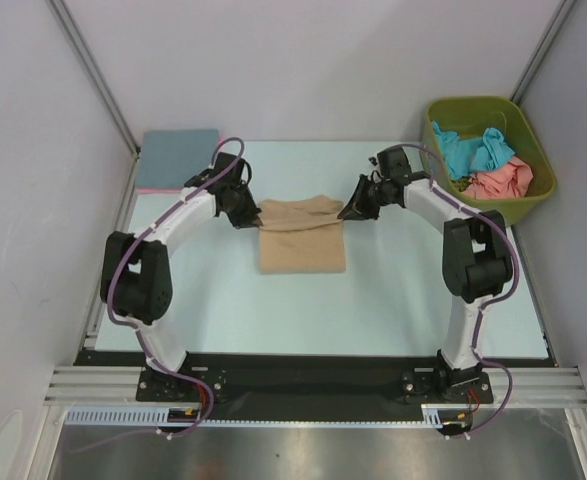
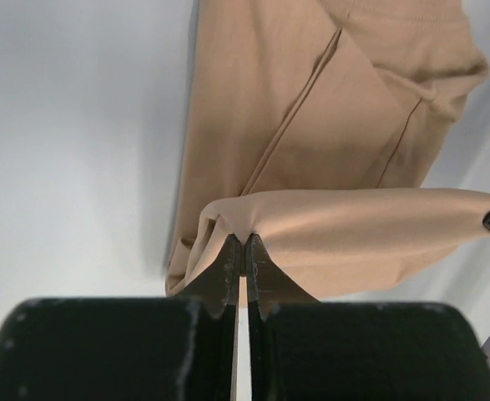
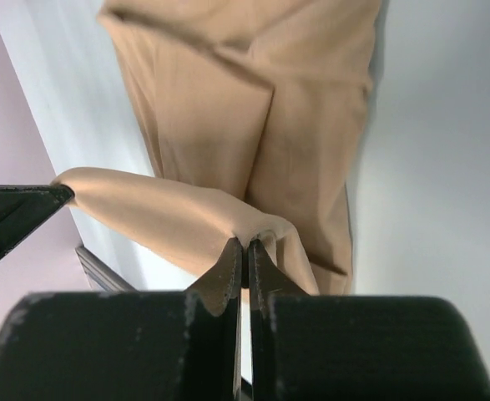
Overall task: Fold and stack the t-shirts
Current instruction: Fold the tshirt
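fold tan shirt | left tool pinched tight on near-left corner | right tool same, near-right | carry both level to far edge

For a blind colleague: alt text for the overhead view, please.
The left gripper and right gripper pinch the near corners of a tan t-shirt at centre. A folded blue shirt lies far left, a green bin of shirts far right.

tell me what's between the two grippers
A lifted edge of the tan t-shirt spans from left gripper to right gripper, pinched by both; the top external view shows it.
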